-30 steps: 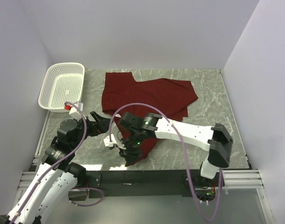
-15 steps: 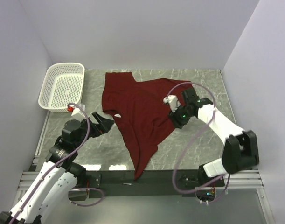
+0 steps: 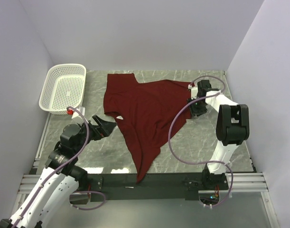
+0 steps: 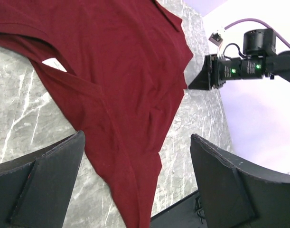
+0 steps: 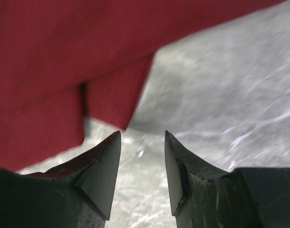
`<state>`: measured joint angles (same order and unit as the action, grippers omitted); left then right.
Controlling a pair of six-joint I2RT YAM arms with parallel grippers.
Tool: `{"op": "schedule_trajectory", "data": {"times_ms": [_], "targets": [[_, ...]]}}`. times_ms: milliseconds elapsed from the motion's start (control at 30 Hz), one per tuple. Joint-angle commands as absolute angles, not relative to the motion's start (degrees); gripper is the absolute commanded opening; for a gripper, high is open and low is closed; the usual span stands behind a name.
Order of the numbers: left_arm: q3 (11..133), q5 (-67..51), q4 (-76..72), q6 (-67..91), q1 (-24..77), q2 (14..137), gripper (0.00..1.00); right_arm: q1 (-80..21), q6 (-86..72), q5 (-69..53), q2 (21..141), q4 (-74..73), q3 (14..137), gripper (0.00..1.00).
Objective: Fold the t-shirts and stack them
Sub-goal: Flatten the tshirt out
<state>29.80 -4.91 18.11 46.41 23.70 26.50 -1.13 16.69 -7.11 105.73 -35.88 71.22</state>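
Right tool is sitting parted and empty at the plain maroon cloth t-shirt's right edge, having swung over from the near hem; left tool is hanging spread wide. Shirt's lying opened out, so folding's probably coming next.

A robot test cell in a lab — the left arm and the right arm are bolted along an aluminium rail at the near edge of a marble-patterned table. Plain pale walls box in 3 sides — left, far, right — and a purple cable loops loose.
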Motion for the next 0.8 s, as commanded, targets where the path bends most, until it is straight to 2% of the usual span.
{"op": "schedule_trajectory", "data": {"times_ms": [0, 267, 567, 667, 767], "targets": [[28.48, -5.71, 17.23, 47.02, 23.82, 25.14, 0.98, -0.18, 13.36, -9.48, 107.83, -35.94, 76.71, 0.49], [28.04, -5.71, 17.22, 47.11, 23.82, 25.23, 0.98, 1.23, 11.25, -16.87, 114.69, -40.87, 82.53, 0.49], [26.81, -6.50, 16.00, 48.07, 23.82, 25.66, 0.98, 0.88, 11.95, -15.91, 114.61, -41.31, 79.37, 0.46], [26.98, -6.68, 15.56, 48.25, 23.82, 26.01, 0.98, 0.79, 12.48, -15.29, 114.35, -41.48, 78.14, 0.38], [27.25, -6.77, 15.64, 48.08, 23.82, 26.02, 0.98, 0.70, 13.27, -15.64, 113.65, -42.19, 76.91, 0.24]]}}
